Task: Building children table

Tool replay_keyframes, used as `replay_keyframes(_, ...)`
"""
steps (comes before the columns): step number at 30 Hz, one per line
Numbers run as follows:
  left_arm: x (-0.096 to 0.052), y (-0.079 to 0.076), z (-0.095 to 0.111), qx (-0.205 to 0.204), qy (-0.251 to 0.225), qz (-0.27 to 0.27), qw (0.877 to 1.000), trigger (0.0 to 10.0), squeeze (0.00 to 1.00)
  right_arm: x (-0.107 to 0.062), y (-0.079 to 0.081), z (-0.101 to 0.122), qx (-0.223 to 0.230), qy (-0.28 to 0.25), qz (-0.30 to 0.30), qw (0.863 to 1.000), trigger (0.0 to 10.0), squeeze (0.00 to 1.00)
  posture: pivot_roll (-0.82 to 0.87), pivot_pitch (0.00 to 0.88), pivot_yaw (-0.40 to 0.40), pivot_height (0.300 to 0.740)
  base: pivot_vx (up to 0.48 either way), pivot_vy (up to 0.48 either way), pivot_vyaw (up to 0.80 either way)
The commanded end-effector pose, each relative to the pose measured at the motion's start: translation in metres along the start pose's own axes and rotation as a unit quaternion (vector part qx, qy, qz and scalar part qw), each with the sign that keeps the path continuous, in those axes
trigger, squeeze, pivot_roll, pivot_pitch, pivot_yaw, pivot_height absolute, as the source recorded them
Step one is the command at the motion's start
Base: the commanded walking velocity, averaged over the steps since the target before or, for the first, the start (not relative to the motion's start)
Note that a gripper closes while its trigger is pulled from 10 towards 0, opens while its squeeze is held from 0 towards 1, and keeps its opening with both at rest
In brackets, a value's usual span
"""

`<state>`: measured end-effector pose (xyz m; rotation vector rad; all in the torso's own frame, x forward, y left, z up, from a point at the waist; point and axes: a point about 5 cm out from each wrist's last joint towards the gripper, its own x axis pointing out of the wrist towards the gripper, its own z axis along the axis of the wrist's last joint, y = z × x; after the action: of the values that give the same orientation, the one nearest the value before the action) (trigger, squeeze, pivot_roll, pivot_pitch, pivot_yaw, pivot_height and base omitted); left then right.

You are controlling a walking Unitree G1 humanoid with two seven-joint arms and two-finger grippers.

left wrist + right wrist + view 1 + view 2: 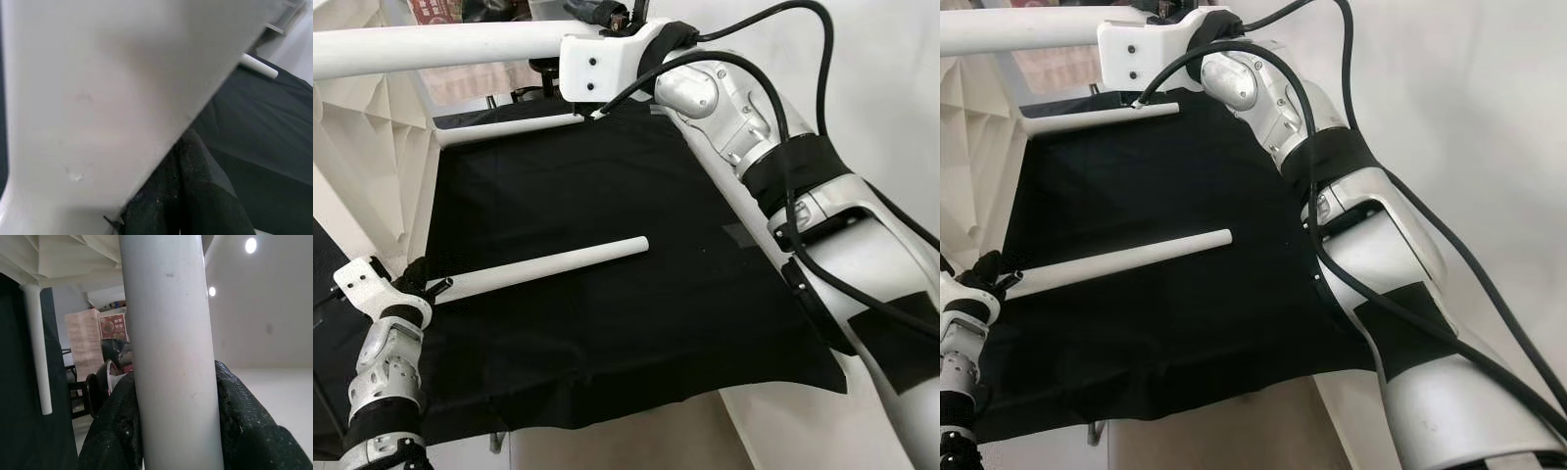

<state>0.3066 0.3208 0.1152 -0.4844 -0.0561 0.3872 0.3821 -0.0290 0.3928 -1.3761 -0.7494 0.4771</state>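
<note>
While my right gripper [171, 431] clamps one leg [431, 44] raised near the tabletop [362, 147] and my left gripper [416, 284] clamps the tabletop's edge, I judge either part could slip or twist.

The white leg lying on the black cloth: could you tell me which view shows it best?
The left eye view: the white leg shows along its length, its near end at the left gripper. The right eye view matches; the left wrist view is a blurred close-up.

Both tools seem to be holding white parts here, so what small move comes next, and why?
Probably steady the upper white leg in the right tool toward the tabletop panel. The left tool already grips the tabletop's edge, with the lower white leg lying across the black cloth, attached to the tabletop.
</note>
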Motion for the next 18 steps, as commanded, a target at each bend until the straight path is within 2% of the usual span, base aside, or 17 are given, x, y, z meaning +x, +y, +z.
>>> replay_keyframes(1,-0.005,0.040,0.022,-0.015,-0.028,0.065,0.997,10.0,0.00,-0.008,-0.006,-0.014,0.048,0.019,-0.026,0.998,0.0,0.00,-0.15,0.103,0.026,0.740,0.000,0.000,0.00)
replay_keyframes(4,-0.006,0.057,0.044,-0.022,-0.053,0.083,0.995,10.0,0.00,-0.013,-0.007,-0.024,0.066,0.038,-0.032,0.997,0.0,0.00,-0.14,0.103,0.024,0.740,0.000,0.000,0.00)
replay_keyframes(6,-0.006,0.067,0.063,-0.019,-0.073,0.093,0.993,10.0,0.00,-0.018,-0.005,-0.035,0.093,0.064,-0.038,0.993,0.0,0.00,-0.13,0.104,0.020,0.740,0.000,0.000,0.00)
replay_keyframes(8,-0.006,0.069,0.067,-0.017,-0.078,0.094,0.992,10.0,0.00,-0.019,-0.005,-0.038,0.099,0.070,-0.040,0.992,0.0,0.00,-0.13,0.104,0.020,0.740,0.000,0.000,0.00)
replay_keyframes(10,-0.006,0.074,0.089,-0.003,-0.098,0.088,0.991,10.0,0.00,-0.029,-0.005,-0.062,0.133,0.141,-0.058,0.979,0.0,0.00,-0.13,0.104,0.019,0.740,0.000,0.000,0.00)
replay_keyframes(11,-0.006,0.074,0.089,-0.003,-0.098,0.088,0.991,10.0,0.00,-0.029,-0.005,-0.062,0.133,0.141,-0.058,0.979,0.0,0.00,-0.13,0.104,0.019,0.740,0.000,0.000,0.00)
replay_keyframes(13,-0.006,0.074,0.121,0.029,-0.120,0.065,0.990,10.0,0.00,-0.043,-0.005,-0.084,0.169,0.201,-0.079,0.962,0.0,0.00,-0.12,0.104,0.025,0.740,0.000,0.000,0.00)
replay_keyframes(14,-0.007,0.069,0.146,0.052,-0.138,0.045,0.988,10.0,0.00,-0.048,-0.001,-0.091,0.182,0.217,-0.083,0.955,0.0,0.00,-0.09,0.107,0.029,0.740,0.000,0.000,0.00)
replay_keyframes(15,-0.007,0.069,0.146,0.052,-0.138,0.045,0.988,10.0,0.00,-0.048,-0.001,-0.091,0.182,0.217,-0.083,0.955,0.0,0.00,-0.09,0.107,0.029,0.740,0.000,0.000,0.00)
replay_keyframes(17,-0.009,0.058,0.188,0.086,-0.170,0.014,0.982,10.0,0.00,-0.054,0.008,-0.100,0.207,0.235,-0.082,0.946,0.0,0.00,-0.08,0.107,0.032,0.740,0.000,0.000,0.00)
replay_keyframes(18,-0.009,0.058,0.188,0.086,-0.170,0.014,0.982,10.0,0.00,-0.054,0.008,-0.100,0.207,0.235,-0.082,0.946,0.0,0.00,-0.08,0.107,0.032,0.740,0.000,0.000,0.00)
